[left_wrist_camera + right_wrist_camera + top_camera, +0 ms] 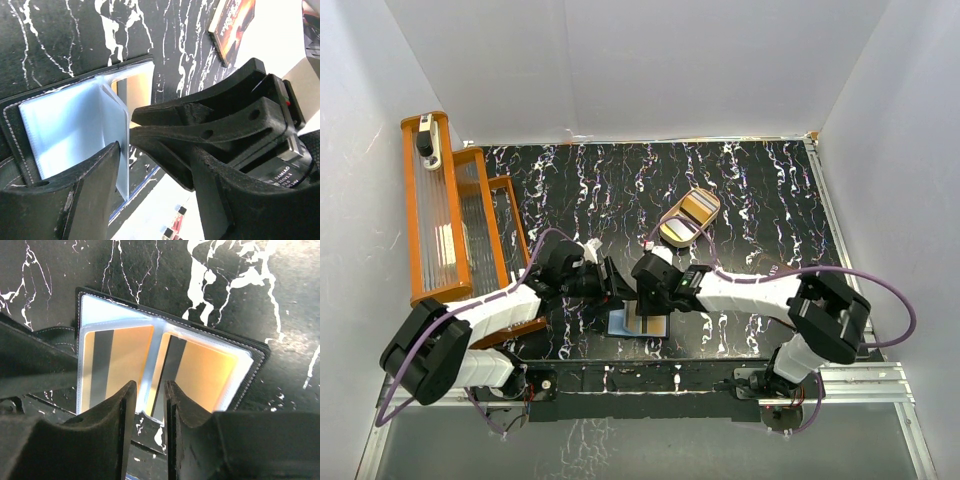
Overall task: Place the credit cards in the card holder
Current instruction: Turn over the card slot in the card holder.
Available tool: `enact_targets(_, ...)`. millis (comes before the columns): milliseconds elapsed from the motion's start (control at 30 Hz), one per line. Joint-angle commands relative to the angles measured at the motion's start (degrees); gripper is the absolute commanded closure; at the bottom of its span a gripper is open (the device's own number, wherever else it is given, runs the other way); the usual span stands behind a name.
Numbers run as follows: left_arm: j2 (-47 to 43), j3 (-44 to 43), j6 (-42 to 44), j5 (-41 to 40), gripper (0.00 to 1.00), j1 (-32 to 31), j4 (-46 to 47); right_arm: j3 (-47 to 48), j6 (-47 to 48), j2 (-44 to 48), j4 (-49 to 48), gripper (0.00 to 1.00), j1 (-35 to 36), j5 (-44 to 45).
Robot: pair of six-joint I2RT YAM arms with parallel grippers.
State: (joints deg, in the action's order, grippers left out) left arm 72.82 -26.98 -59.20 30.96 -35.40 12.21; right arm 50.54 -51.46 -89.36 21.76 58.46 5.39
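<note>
the black folding card holder [260, 359] lies open between both grippers, long axis left-right, gold-orange plastic cards [127, 352] in its clear sleeves. the right gripper [150, 390] is released astride its middle fold; the left gripper [125, 135] stands parted round a sleeve leaf. more cards [680, 229] wait in the tan oval tray [718, 203] beyond its right end, nearer the right arm

Top external view looks steeply down from above and behind the arm bases over the whole counter [770, 200]; the wrist views, past the left claw [125, 135] and right claw [149, 390], face the open card holder [638, 322] [70, 130] [152, 347] at close range, shared by all three.
</note>
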Motion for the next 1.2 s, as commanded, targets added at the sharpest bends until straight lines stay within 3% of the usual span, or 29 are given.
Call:
enact_targets(0, 0.6, -0.3, -2.6, 3.0, 0.44, -0.6, 4.2, 2.0, 1.8, 5.0, 3.3, 0.72, 0.2, 4.1)
enact_targets(333, 5.2, -0.6, -6.5, 2.8, 0.44, -3.9, 11.2, 3.0, 2.3, 18.0, 11.8, 0.68, 0.2, 10.7)
enact_targets(533, 6.7, -3.4, -6.1, 0.2, 0.44, -7.3, 10.4, 4.2, 2.3, 27.7, 12.6, 0.66, 0.3, 14.6)
enact_targets(900, -1.1, -6.7, 1.8, -8.8, 0.43, -7.3, -5.5, 10.7, 10.6, 23.5, 14.7, 0.65, -1.3, 20.2)
enact_targets(1167, -7.7, -10.7, 8.9, -18.6, 0.44, -7.3, -21.2, 14.6, 18.9, 18.0, 13.0, 0.64, -9.1, 15.6)
